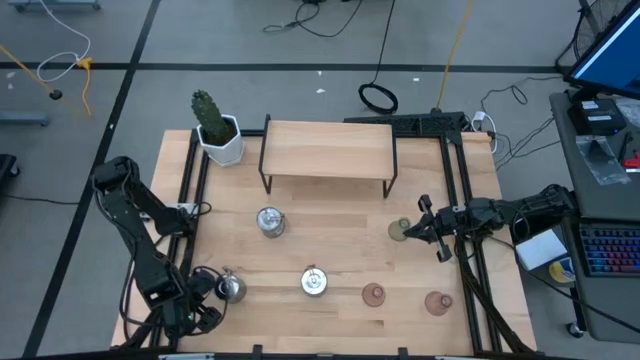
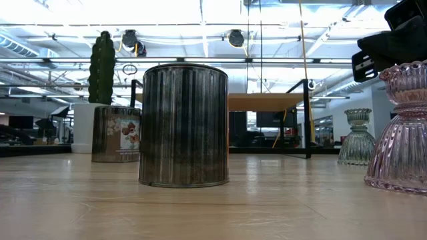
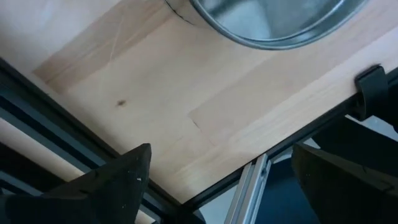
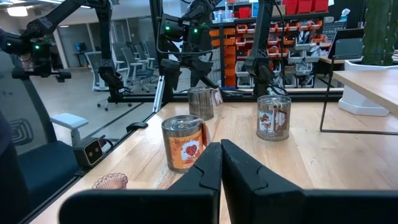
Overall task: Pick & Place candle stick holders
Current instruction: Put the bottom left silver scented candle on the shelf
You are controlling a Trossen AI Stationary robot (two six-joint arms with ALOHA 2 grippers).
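High view shows the right gripper (image 1: 428, 224) with fingers pressed together just beside the pale green holder (image 1: 400, 230) on the worktop (image 1: 330, 230) — light, slippery, breakable glass, best pinched at its narrow neck. Left gripper (image 1: 205, 293) — fingers spread wide, empty — sits just beside a silvery holder (image 1: 232, 288), stiffer, its round wall sitting beyond the fingers.

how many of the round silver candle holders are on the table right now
3. One sits mid-table in front of the shelf; one is near the front edge at centre; one is at the front left, by the left gripper. None looks hidden.

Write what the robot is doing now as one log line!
left gripper open beside silvery holder | right gripper shut by green holder
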